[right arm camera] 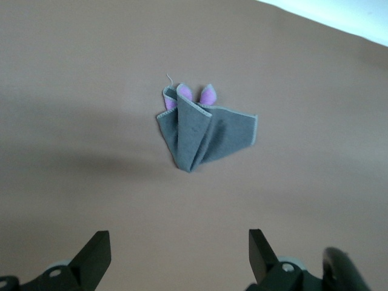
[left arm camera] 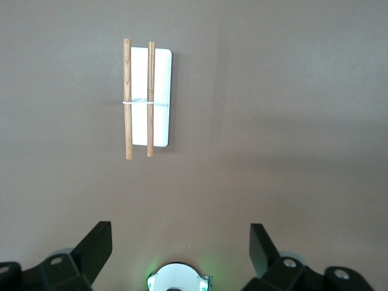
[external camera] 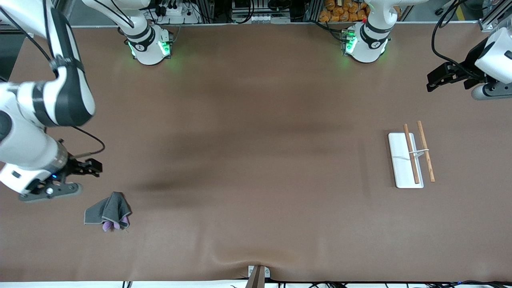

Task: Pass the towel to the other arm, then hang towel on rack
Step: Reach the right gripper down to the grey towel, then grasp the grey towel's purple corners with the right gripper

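Observation:
The towel (external camera: 108,211) lies crumpled on the table toward the right arm's end, dark grey with purple corners showing; the right wrist view has the towel (right arm camera: 203,130) well ahead of the fingers. My right gripper (external camera: 91,167) hangs open and empty over bare table beside the towel, and its own view shows the right gripper (right arm camera: 179,251) with nothing between the fingers. The rack (external camera: 398,160), a white base with two wooden rods (external camera: 412,154), stands toward the left arm's end. Open and empty, my left gripper (external camera: 434,81) hovers over bare table; the rack (left arm camera: 160,91) lies ahead of the left gripper (left arm camera: 180,244).
A brown mat covers the whole table (external camera: 256,160). The two arm bases (external camera: 150,46) (external camera: 366,46) stand along the edge farthest from the front camera. A small clamp (external camera: 258,274) sits at the mat's nearest edge.

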{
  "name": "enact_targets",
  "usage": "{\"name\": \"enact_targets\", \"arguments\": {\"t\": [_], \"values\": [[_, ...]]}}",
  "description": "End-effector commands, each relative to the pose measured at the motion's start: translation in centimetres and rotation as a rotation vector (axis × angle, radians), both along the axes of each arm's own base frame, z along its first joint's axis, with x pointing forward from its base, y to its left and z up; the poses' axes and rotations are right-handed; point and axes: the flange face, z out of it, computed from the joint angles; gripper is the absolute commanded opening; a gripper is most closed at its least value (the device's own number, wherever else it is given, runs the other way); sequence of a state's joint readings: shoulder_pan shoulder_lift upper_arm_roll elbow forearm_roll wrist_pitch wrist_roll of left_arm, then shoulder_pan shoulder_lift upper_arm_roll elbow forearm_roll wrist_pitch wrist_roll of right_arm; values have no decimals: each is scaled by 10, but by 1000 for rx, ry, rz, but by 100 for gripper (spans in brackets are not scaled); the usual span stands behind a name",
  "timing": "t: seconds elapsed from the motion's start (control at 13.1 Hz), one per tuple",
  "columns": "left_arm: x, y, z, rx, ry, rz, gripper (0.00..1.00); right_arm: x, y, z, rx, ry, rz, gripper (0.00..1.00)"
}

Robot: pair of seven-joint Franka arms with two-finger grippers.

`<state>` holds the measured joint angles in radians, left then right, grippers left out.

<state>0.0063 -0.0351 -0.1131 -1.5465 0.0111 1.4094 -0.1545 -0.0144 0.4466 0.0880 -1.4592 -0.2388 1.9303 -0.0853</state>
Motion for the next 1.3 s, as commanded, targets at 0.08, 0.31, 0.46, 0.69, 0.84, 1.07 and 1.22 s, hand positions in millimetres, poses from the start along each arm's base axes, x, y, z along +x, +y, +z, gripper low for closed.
{"name": "enact_targets", "arguments": {"t": [0.08, 0.31, 0.46, 0.69, 0.84, 1.07, 1.22], "values": [[0, 0, 1, -16, 1, -15, 100, 26, 1, -76, 17, -12, 15, 100], [2, -2, -3, -16, 9, -19, 100, 36, -9, -139, 47, -14, 14, 100], [2, -3, -2, -16, 6, -21, 100, 40, -27, -174, 58, -31, 2, 100], [2, -3, -2, -16, 6, -21, 100, 44, -27, -196, 71, -64, 8, 100], [2, -3, -3, -16, 7, -21, 100, 49, -24, -207, 80, -111, 23, 97], [3, -2, -5, -16, 12, -19, 100, 50, -29, -220, 85, -126, 22, 75], [5, -2, -7, -16, 15, -19, 100, 53, -32, -218, 84, -135, 21, 76]]}}
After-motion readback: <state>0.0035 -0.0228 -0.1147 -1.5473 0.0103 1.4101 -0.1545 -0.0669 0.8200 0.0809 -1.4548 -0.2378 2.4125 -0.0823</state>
